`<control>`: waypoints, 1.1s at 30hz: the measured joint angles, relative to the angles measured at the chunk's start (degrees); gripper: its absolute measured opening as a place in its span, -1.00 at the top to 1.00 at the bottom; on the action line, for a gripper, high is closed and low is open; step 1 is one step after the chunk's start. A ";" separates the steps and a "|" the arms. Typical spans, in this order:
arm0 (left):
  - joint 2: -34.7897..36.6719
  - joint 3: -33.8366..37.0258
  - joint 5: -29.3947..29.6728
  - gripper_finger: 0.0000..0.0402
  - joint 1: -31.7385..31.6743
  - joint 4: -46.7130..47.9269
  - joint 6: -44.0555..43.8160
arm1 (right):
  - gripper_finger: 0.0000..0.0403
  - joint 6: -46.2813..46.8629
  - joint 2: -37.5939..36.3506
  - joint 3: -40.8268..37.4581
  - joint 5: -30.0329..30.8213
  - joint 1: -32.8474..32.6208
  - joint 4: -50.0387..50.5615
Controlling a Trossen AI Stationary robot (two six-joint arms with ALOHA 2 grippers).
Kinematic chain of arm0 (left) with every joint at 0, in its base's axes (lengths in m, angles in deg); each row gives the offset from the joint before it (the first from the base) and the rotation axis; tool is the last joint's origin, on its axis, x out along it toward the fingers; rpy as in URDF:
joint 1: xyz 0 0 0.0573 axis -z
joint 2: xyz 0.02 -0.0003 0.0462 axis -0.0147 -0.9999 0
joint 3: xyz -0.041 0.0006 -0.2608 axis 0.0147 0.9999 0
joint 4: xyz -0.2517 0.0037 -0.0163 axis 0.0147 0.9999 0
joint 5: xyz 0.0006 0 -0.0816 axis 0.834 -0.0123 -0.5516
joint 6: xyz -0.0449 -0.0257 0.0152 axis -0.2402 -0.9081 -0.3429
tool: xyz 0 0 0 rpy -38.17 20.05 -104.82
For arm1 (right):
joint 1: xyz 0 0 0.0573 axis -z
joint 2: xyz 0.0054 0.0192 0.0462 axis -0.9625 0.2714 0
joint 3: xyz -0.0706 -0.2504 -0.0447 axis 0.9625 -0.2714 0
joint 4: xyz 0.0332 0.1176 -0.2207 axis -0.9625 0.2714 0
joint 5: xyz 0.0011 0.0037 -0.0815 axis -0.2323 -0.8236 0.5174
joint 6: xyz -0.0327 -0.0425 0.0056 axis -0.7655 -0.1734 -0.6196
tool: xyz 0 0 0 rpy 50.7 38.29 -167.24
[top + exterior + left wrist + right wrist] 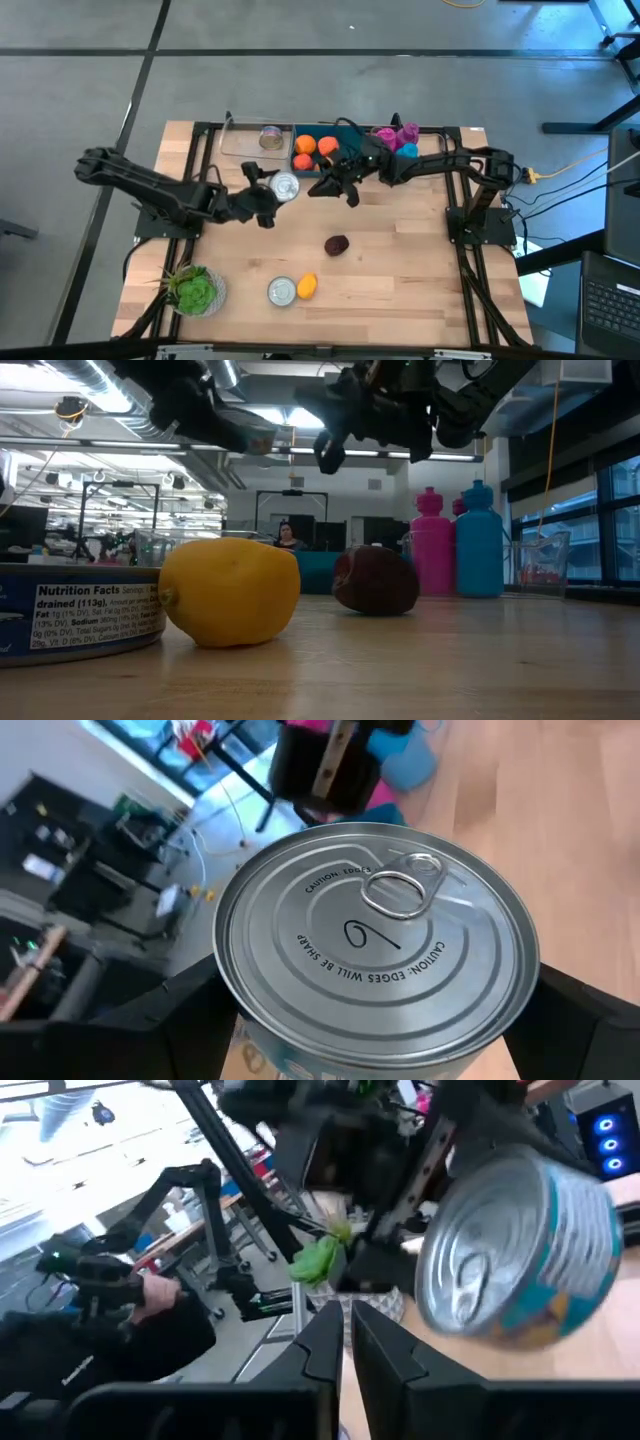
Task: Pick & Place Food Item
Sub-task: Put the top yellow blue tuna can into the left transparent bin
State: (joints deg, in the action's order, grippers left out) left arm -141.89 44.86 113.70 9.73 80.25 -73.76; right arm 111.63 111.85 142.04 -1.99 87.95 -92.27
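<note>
A silver-lidded tin can [285, 187] with a teal label is held above the table by my left gripper [274, 194], which reaches in from the table's left. The left wrist view shows its pull-tab lid [385, 935] between the two fingers. My right gripper [332, 187] hovers just right of that can, shut and holding nothing; its wrist view shows the can [520, 1260] ahead of the fingers [345, 1335]. On the table lie a dark plum [337, 245], a lemon [308, 286] and a second can [282, 291]. My left gripper pinches the can's side wall just below the lid rim [235, 1020] between its two fingers, one on each side. The fingers come roughly level from the table's left. The can is lifted clear of the table, lid facing up.
At the far edge stand a clear container with another can [270, 138], a teal bin with oranges [315, 148], and pink and blue bottles [398, 138]. A potted succulent [195, 290] sits at the near left corner. Bare wood lies right of the plum.
</note>
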 joint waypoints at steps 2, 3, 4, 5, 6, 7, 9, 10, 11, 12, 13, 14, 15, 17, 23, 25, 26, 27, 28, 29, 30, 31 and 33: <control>-1.10 0.00 1.46 -0.68 1.00 -1.47 2.22 | 0.86 1.25 0.00 0.00 0.97 -0.06 -1.07; -1.64 0.00 2.66 -0.68 1.42 -2.46 3.49 | 0.86 2.34 -0.01 0.00 2.03 -0.11 -1.49; -2.11 0.00 3.78 -0.68 1.79 -3.42 4.58 | 0.86 3.14 -0.02 0.00 3.48 -0.13 -1.45; -2.43 0.00 4.82 -0.68 2.09 -4.19 5.37 | 0.86 3.79 -0.01 0.00 5.14 -0.11 -1.06; -2.68 0.00 5.36 -0.68 2.25 -4.77 5.85 | 0.86 4.13 0.00 0.00 6.43 0.09 -0.66; -2.84 0.00 5.46 -0.68 2.31 -5.21 6.03 | 0.86 4.25 0.00 0.00 7.68 0.34 -0.63; -2.88 0.00 4.95 -0.68 2.31 -5.63 5.68 | 0.86 4.28 0.00 0.00 9.64 0.78 -0.76; -2.88 0.00 4.82 -0.69 2.31 -5.87 5.31 | 0.86 4.29 0.00 0.00 10.12 0.96 -0.71; -2.86 0.00 4.80 -0.69 2.31 -6.17 4.93 | 0.86 4.28 0.00 0.00 10.26 1.05 -0.44; -2.83 0.00 4.81 -0.69 2.31 -6.27 4.89 | 0.86 4.27 0.00 0.00 10.26 1.10 -0.05; -2.83 0.00 4.80 -0.70 2.31 -6.32 4.86 | 0.86 4.13 0.00 0.00 10.26 1.17 0.19; -2.83 0.00 4.78 -0.70 2.31 -6.50 4.84 | 0.86 4.07 0.00 0.00 10.24 1.25 0.46; -2.83 0.00 4.72 -0.70 2.31 -6.72 4.80 | 0.86 4.05 0.00 0.00 10.20 1.32 0.53; -2.83 0.00 4.54 -0.70 2.31 -7.01 4.49 | 0.86 3.05 0.00 0.00 9.71 1.48 0.51; -2.81 0.00 4.75 -0.71 2.56 -8.19 4.67 | 0.86 0.85 0.00 0.00 11.49 1.46 0.53; -2.81 0.00 4.78 -0.71 2.54 -8.24 4.68 | 0.86 1.26 0.00 0.00 13.64 1.46 0.63; -2.83 0.00 4.73 -0.71 2.51 -8.29 4.71 | 0.86 1.37 -0.01 0.00 14.13 1.49 1.05; -2.83 0.00 4.38 -0.71 2.51 -8.55 5.10 | 0.86 1.33 -0.01 0.00 14.16 1.53 1.52; -2.83 0.00 4.45 -0.71 2.51 -8.36 5.75 | 0.86 1.15 0.00 0.00 14.06 1.51 1.77; -2.83 0.00 4.34 -0.71 2.53 -8.40 6.41 | 0.86 0.65 0.00 0.00 13.86 1.51 1.94; -2.83 0.00 4.33 -0.71 2.55 -8.49 7.04 | 0.86 -0.24 0.00 0.00 13.20 1.48 2.14; -2.83 0.00 4.46 -0.71 2.58 -8.51 7.53 | 0.85 -1.04 0.00 0.02 11.86 1.48 2.95; -2.83 0.00 4.78 -0.71 2.61 -8.22 8.19 | 0.81 -1.41 0.00 0.02 10.05 1.48 5.05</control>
State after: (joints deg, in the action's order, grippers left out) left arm -144.72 44.86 118.48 12.35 72.03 -65.57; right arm 110.22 111.85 142.06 8.07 89.43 -87.22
